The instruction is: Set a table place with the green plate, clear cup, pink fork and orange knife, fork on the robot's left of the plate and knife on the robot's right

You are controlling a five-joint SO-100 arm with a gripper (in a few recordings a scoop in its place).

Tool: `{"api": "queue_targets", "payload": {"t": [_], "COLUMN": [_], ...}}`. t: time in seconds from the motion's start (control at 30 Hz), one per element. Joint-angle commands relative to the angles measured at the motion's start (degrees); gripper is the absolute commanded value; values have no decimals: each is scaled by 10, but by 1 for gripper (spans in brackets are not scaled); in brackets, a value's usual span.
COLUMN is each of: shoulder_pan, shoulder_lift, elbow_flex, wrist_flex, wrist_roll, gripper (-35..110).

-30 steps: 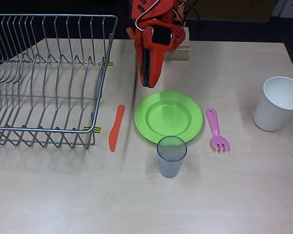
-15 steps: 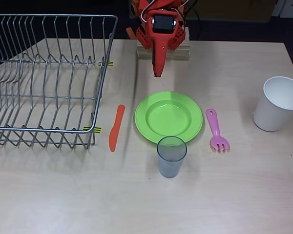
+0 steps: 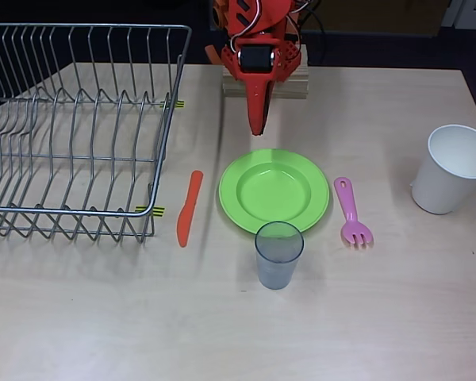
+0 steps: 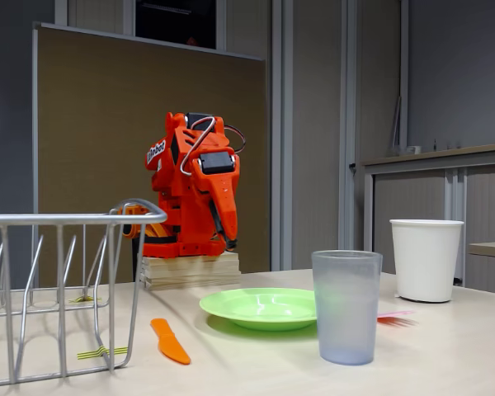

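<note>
On table: green plate (image 3: pixel 274 190) flanked by orange knife (image 3: pixel 189 208) and pink fork (image 3: pixel 353 212) (overhead view); clear cup (image 3: pixel 278 254) in front of plate; tool (image 3: pixel 258 127) clenched, empty, raised behind plate.

Overhead camera looking straight down on the table (image 3: pixel 397 317), fixed camera low at the table's near edge, facing the arm (image 4: pixel 200 198), both sharing plate (image 3: pixel 274 190), cup (image 3: pixel 278 254), rack (image 3: pixel 71 127)

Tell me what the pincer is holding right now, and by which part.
Nothing. The pincer is shut and empty, hanging above the table behind the plate.
</note>
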Motion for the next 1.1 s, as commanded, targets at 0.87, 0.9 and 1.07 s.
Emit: {"api": "queue_targets", "payload": {"t": [0.87,0.9,1.07], "shoulder_pan": [-54,-54,-54], "shoulder_lift": [7,7,7], "elbow_flex": [-3,-3,-3], "wrist_flex": [25,25,25], "wrist_roll": [49,49,49], "gripper": [0,0,0]}}
